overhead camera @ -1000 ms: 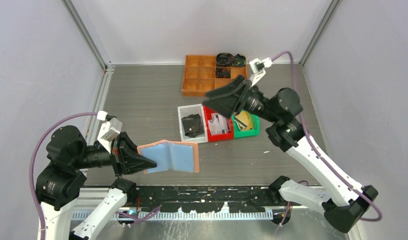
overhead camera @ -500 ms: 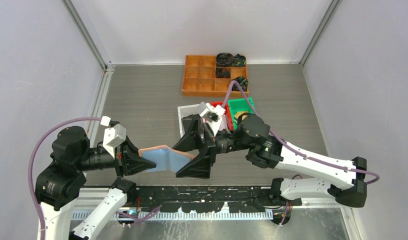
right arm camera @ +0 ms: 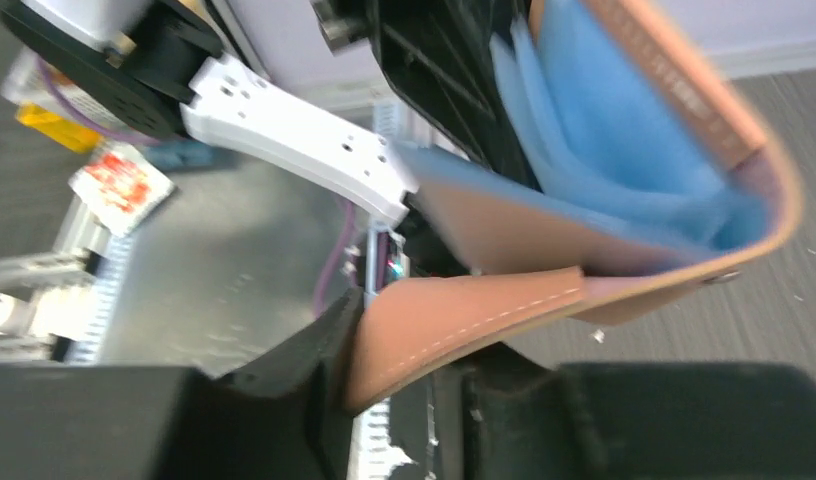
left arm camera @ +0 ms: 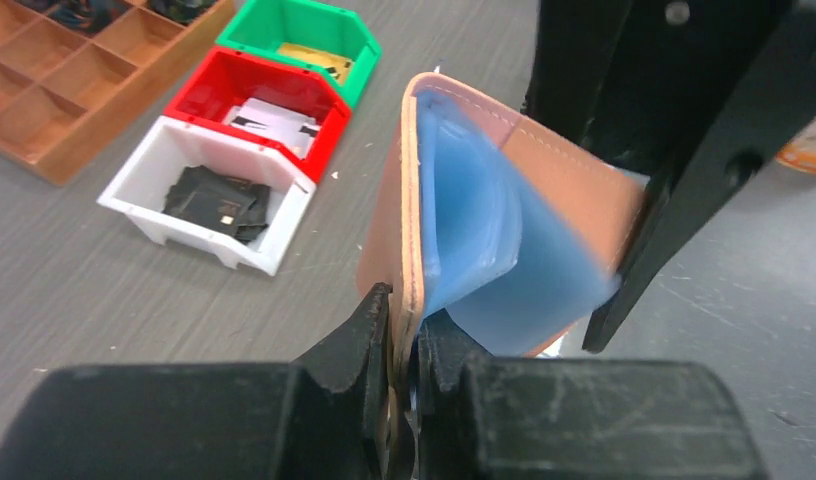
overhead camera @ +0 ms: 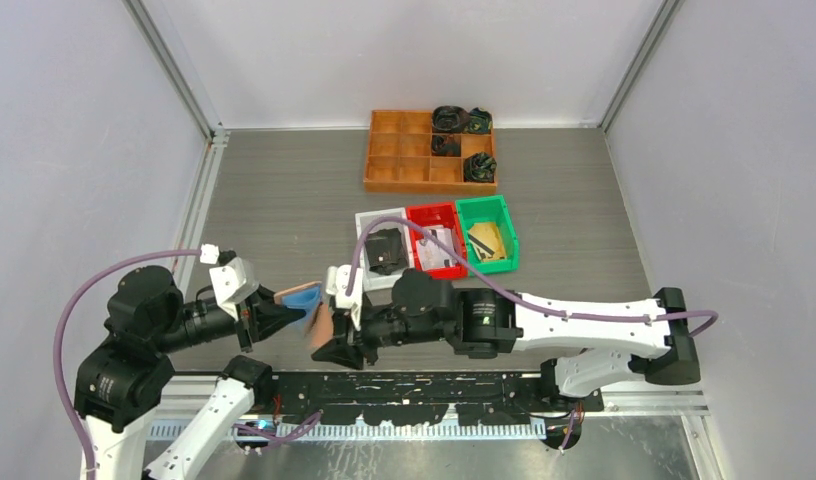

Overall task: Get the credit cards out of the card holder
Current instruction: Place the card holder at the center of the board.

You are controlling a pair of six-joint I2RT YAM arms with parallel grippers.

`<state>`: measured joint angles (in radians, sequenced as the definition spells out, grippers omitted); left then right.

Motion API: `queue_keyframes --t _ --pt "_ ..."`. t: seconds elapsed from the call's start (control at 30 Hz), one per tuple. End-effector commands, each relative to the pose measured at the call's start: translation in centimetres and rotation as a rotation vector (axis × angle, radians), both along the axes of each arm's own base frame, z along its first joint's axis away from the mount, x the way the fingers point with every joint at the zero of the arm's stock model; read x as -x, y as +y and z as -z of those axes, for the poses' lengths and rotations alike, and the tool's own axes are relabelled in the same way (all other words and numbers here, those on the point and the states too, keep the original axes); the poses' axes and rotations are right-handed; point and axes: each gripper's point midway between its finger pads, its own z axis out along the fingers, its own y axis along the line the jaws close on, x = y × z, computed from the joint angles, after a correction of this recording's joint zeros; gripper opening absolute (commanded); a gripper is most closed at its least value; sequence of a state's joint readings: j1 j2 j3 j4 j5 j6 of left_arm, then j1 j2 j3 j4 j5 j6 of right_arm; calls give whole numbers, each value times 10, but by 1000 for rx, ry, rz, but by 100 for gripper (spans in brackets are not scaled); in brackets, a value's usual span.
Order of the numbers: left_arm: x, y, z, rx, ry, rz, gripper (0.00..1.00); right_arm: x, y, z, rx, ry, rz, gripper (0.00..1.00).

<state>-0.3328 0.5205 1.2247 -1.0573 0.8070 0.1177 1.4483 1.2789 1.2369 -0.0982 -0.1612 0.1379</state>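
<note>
Card holder [left arm camera: 569, 172]: lifted off the table [overhead camera: 284, 200] at its near edge, left of centre, between the two grippers; half folded, tan cover outward, pale blue pockets [left arm camera: 474, 225] fanned open inside.
Left gripper [left arm camera: 404, 325]: fingers pressed together on the near edge of the tan cover, pinching it from the left.
Right gripper [right arm camera: 409, 355]: reaches in from the right; the opposite tan flap runs between its fingers, which stand apart around it. The blurred wrist view shows no pinch.
Credit cards [left arm camera: 219, 200]: dark ones lie in the white bin [left arm camera: 199, 232], pale ones in the red bin [left arm camera: 209, 85], a gold one in the green bin [left arm camera: 359, 75] – all well apart from the holder, toward the far right.
Orange tray [overhead camera: 367, 150]: beyond the bins, dark items in its right-hand compartments.
</note>
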Motion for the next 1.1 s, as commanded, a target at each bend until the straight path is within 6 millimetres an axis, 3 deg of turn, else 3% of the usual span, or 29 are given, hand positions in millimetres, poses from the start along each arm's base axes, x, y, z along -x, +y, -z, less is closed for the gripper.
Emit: queue_keyframes --t 0.0,0.07,0.2,0.37,0.6,0.83,0.93,1.07 --pt "-10 4 -19 11 -201 -28 0 -27 -1 -6 10 -132 147 49" --pt "-6 7 -19 -5 -253 -16 0 -40 -12 -15 -17 -144 227 73" --pt "-3 13 -13 -66 -382 8 0 -57 -43 -40 -125 -121 358 94" --pt "-8 18 -4 -136 -585 27 0 -42 -50 -60 -196 -96 284 95" --pt "-5 21 6 -228 -792 90 0 -2 -39 -58 -123 -149 23 96" --pt "-4 20 7 -265 -900 124 0 -10 -26 -30 36 -310 -20 96" --pt "-5 19 8 -272 -961 130 0 -20 -19 -23 44 -377 5 96" --pt "-5 18 4 -261 -995 117 0 -18 -4 -18 35 -392 -13 90"
